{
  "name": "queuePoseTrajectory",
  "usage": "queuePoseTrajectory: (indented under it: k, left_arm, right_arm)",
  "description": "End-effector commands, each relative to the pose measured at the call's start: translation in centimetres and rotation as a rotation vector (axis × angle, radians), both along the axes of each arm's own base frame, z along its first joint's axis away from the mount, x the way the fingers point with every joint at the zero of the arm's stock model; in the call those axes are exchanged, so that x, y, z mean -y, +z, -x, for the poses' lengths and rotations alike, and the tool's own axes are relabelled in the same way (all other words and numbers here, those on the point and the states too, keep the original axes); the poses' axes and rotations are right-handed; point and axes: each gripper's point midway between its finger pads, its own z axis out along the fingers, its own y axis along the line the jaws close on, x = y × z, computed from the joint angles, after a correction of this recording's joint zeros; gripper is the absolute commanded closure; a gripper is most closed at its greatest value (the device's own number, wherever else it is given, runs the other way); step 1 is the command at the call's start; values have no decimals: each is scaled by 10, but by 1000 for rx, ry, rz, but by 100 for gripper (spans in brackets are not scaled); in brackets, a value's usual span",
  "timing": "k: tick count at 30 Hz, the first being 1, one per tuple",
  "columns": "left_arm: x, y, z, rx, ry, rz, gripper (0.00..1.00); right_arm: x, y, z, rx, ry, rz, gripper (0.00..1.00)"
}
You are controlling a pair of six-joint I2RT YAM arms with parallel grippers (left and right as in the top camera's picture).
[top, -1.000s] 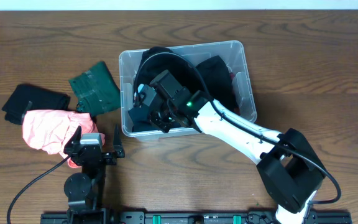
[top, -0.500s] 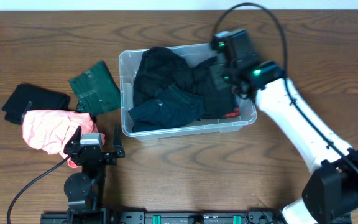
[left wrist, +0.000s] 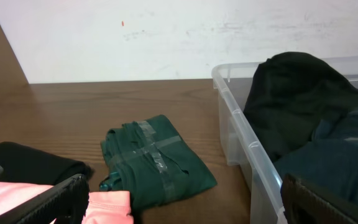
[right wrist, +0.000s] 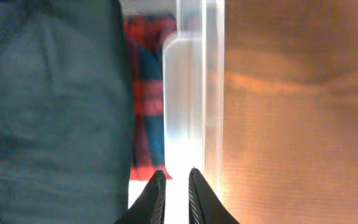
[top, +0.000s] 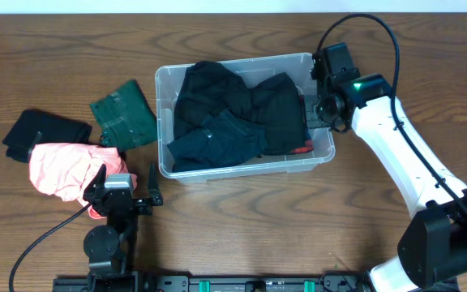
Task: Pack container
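Observation:
The clear container (top: 162, 78) stands mid-table, filled with dark clothes (top: 233, 113). My right gripper (top: 325, 104) is at its right wall. In the right wrist view the fingertips (right wrist: 176, 180) sit close together just over the container wall's inner side, not gripping it, beside a red and blue plaid cloth (right wrist: 145, 93) and a dark garment (right wrist: 48, 112). My left gripper (top: 128, 185) rests open and empty near the front left. Its view (left wrist: 182, 194) looks over a folded green cloth (left wrist: 154, 158) toward the container (left wrist: 235, 106).
Left of the container lie a folded green cloth (top: 124, 113), a black cloth (top: 45, 130) and a pink cloth (top: 63, 169) that lies below the left gripper. Bare wood lies right of and in front of the container.
My right arm has swung out of the container's left half, across to its right side, and the gripper now is at the right wall. The clothes inside are uncovered. The left arm has not moved.

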Motion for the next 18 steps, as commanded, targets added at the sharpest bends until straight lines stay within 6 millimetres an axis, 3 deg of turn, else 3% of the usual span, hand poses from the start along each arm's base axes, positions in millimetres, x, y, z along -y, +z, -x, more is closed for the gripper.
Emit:
queuePoseTrajectory:
  k: [1, 10, 18]
  left_arm:
    - [0, -15, 0, -36, -2, 12, 2]
    - [0, -15, 0, -37, -2, 12, 2]
    - [0, -15, 0, -37, -2, 12, 2]
  right_arm:
    - [14, -6, 12, -49, -109, 40, 87]
    - [23, -14, 58, -237, -108, 88, 87]
    - [9, -15, 73, -301, -19, 52, 87]
